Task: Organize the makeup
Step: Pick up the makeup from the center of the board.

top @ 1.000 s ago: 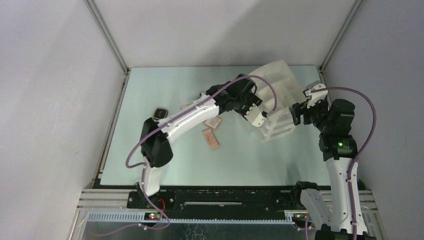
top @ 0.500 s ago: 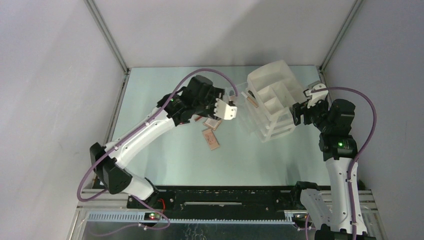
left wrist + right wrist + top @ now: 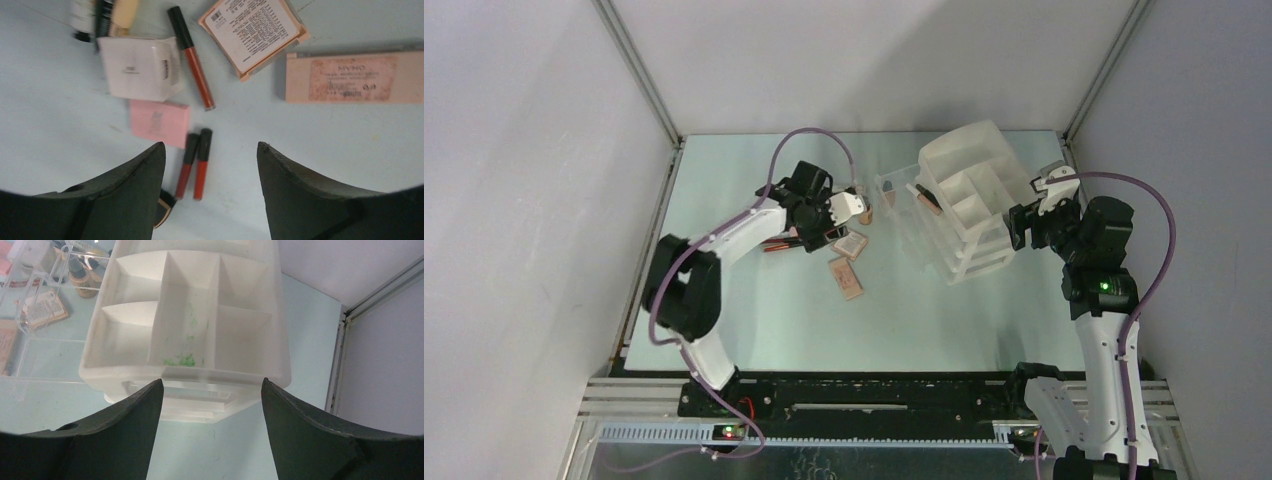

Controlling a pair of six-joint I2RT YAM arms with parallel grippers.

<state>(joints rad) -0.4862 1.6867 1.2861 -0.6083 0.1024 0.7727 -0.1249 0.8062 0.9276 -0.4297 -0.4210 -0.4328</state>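
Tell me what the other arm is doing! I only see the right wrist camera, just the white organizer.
Observer: The left gripper hangs open above the table, left of that organizer.
Operator: What's under it?
Observer: Two red lip glosses, side by side, show between its fingers.
Operator: Anything pink?
Observer: A pink packet lies beside a white box.
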